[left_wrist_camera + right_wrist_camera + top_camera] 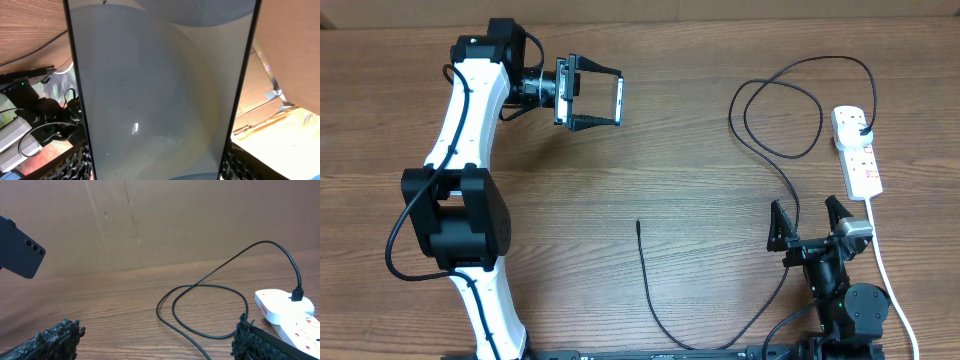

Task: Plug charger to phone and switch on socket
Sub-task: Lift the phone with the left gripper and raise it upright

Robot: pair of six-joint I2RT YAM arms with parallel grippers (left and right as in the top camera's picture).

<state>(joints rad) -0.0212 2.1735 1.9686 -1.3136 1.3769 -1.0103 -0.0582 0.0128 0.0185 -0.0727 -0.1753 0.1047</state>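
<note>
Holding the phone (619, 95) clear of the table (720, 60) in my left gripper (616, 100), jaws clamped across its width, upper left of workspace; charger (648, 280) has its black plug (861, 131) in the socket (860, 165) far right; cable loops, plug tip (638, 223) lying loose mid-table, well apart from phone; right gripper (810, 222) wide open, empty, near the socket.

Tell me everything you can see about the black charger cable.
The long thin black charger cable looks like smooth rubbery cord. Its black plug end sits in the white power strip at the far right. From there it arcs up, crosses itself in a loose loop, runs past the open right gripper, and curves back to a bare straight tip lying free on the wooden table.
</note>
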